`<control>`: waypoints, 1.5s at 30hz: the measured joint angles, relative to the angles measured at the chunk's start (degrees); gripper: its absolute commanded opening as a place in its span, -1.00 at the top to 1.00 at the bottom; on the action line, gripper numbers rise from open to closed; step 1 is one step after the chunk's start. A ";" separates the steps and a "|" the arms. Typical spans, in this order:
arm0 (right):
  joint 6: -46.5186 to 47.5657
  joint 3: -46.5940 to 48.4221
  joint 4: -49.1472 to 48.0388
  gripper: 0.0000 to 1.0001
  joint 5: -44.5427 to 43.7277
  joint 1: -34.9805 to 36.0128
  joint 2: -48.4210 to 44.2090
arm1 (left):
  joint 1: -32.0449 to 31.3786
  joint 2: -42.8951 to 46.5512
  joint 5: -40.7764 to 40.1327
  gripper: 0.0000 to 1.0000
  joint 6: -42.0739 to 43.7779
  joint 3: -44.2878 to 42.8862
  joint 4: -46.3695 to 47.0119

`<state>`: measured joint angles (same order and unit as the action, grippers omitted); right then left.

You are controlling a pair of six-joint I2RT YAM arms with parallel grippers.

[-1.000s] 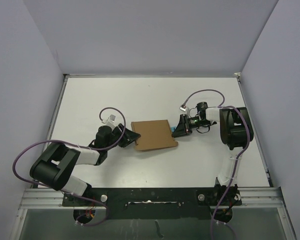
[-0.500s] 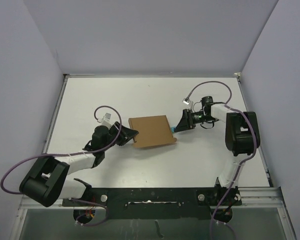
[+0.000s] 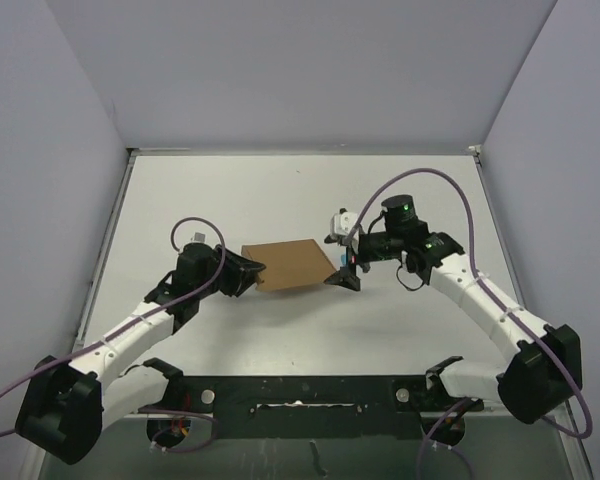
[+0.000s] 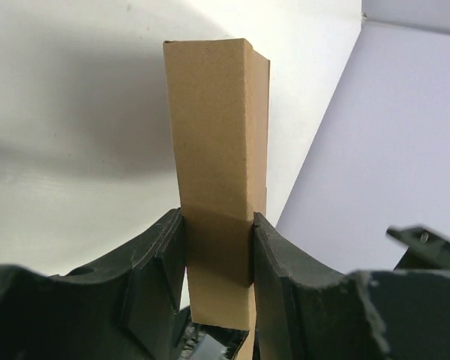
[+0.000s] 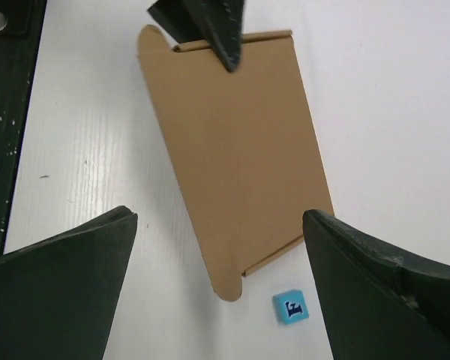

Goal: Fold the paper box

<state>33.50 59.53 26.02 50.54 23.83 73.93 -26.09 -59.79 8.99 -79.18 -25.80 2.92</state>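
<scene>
The paper box (image 3: pixel 288 264) blocks the middle of the surface (image 3: pixel 280 190). The left hand (image 3: pixel 252 270) is clamped on its left end and the right hand (image 5: pixel 219 216) is spread wide over its right end, with a blue cube (image 5: pixel 289 307) just beside that end. Behind and in front of the box the surface lies bare.

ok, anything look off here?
One stray item: a small blue cube lies on the table just past the end of the box, under the open right gripper. The box itself looks undamaged, clamped at its other end by the left gripper.

Left gripper (image 4: pixel 217 225) clamped; right gripper (image 5: pixel 217 217) (hovering) spread wide.
</scene>
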 measured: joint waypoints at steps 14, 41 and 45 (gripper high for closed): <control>14.73 -11.76 -12.33 -0.98 -17.51 16.46 -4.00 | -1.86 -3.39 0.46 0.48 -10.03 -10.03 -16.24; 19.80 -16.28 -27.65 0.25 -41.79 26.84 5.90 | -2.75 -4.72 0.68 0.37 -16.48 -9.84 -15.47; 20.13 -17.00 -28.87 0.29 -43.28 27.39 5.90 | -2.75 -4.70 0.68 0.21 -17.14 -9.20 -14.88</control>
<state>53.63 42.52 -2.85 7.27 51.22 79.83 -28.84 -64.49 9.67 -96.31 -35.00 -11.97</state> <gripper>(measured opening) 0.399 0.341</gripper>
